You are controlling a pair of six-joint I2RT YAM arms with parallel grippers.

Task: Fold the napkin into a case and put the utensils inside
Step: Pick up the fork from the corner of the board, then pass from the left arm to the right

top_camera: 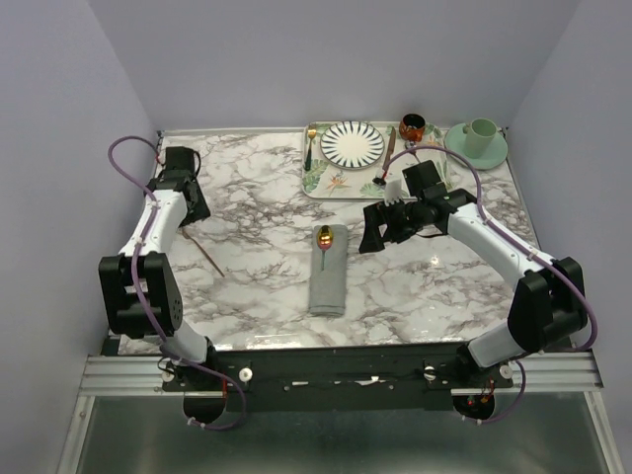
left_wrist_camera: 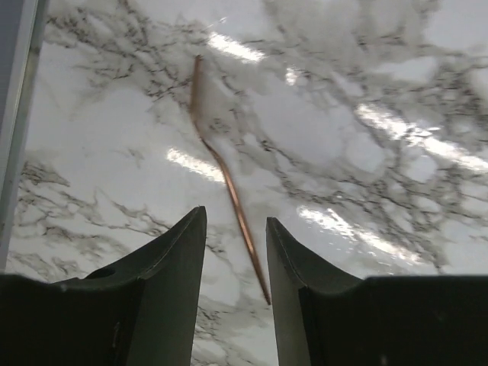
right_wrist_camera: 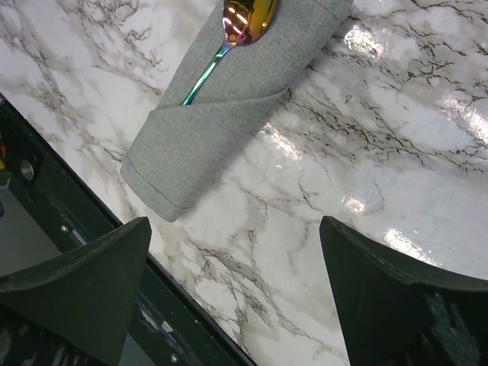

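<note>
left claw (left_wrist_camera: 235, 217) half parted over the fork (left_wrist_camera: 221, 171) (not gripping it); right claw (right_wrist_camera: 235, 223) wide open, empty, 2 o'clock of the case (right_wrist_camera: 221, 114).

The table (top_camera: 259, 197) gleams, polished marble-look top, lights bouncing off it; the case (right_wrist_camera: 221, 122), near centre, is grey woven cloth, matt and slightly coarse; the spoon (right_wrist_camera: 248, 19) in it flashes mirror-bright metal, gold running to rainbow tints; over left, the fork (left_wrist_camera: 229, 191) is smooth copper-pink metal; the right gripper (right_wrist_camera: 232, 244) has fingers (right_wrist_camera: 76, 293) of dull black plastic.
</note>
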